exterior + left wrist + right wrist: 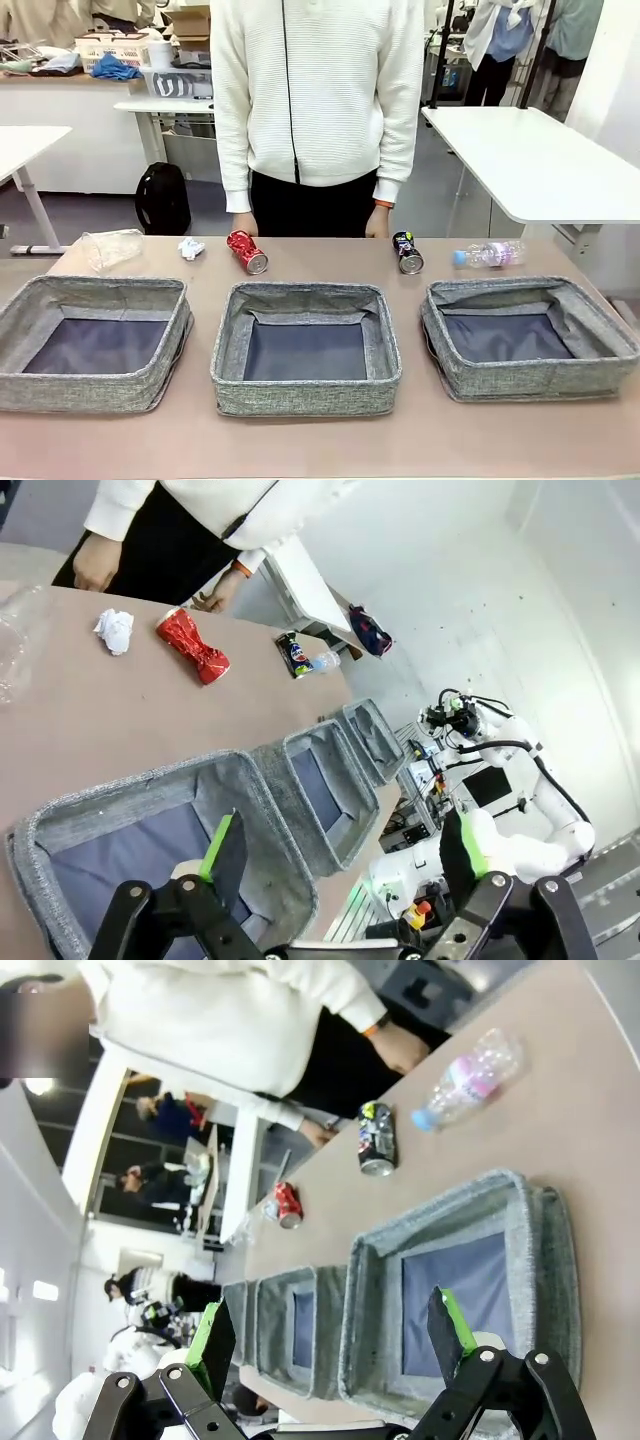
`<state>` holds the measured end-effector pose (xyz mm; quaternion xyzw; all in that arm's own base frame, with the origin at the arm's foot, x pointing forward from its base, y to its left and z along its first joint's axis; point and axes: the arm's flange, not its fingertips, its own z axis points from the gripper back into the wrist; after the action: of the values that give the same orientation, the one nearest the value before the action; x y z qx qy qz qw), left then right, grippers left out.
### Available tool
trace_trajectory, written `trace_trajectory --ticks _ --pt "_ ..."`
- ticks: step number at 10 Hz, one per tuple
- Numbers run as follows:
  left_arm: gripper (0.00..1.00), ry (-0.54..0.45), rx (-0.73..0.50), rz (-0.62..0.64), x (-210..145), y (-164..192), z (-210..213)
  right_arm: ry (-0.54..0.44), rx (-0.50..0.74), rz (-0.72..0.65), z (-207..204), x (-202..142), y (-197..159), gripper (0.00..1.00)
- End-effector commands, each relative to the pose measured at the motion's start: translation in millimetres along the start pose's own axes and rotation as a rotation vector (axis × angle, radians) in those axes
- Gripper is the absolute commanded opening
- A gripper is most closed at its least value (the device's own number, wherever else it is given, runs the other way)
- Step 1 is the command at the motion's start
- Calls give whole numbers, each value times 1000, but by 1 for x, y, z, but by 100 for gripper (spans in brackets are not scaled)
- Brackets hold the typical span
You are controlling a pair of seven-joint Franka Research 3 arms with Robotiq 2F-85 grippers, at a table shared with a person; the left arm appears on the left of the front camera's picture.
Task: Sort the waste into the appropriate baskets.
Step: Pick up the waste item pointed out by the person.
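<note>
Both grippers hang wide open w/ nothing held: your left gripper (342,830) by the left basket (90,390), right gripper (330,1310) by the right basket (530,380). All 3 bins, incl. the middle basket (305,395), show bare lining, no waste in yet. Beyond them the waste lies in a spaced row, prob. for clean picks: crushed clear plastic bag, paper ball (191,248), red can (246,252), dark can (407,252), pink-label bottle (488,255). Person's hands (244,224) hang at the far edge.

The place looks like a research lab or workshop. Plain white worktables (530,160) stand on a grey floor (90,215). A back counter (70,120) holds a plastic crate (115,48) and cardboard boxes (190,20), with a black backpack (163,198) below.
</note>
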<state>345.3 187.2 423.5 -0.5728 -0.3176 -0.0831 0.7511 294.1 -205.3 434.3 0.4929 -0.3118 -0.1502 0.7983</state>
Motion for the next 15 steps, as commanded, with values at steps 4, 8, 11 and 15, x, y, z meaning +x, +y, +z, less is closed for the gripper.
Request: trace_trajectory --ticks 4,8,11,15 --pt "100 -2 -11 -29 -4 0 1 -18 9 22 8 2 -5 100" --pt "100 -2 -11 -29 -4 0 1 -18 9 22 8 2 -5 100" --pt "100 -2 -11 -29 -4 0 1 -18 9 22 8 2 -5 100" --pt "100 -2 -11 -29 -4 0 1 -18 9 22 8 2 -5 100"
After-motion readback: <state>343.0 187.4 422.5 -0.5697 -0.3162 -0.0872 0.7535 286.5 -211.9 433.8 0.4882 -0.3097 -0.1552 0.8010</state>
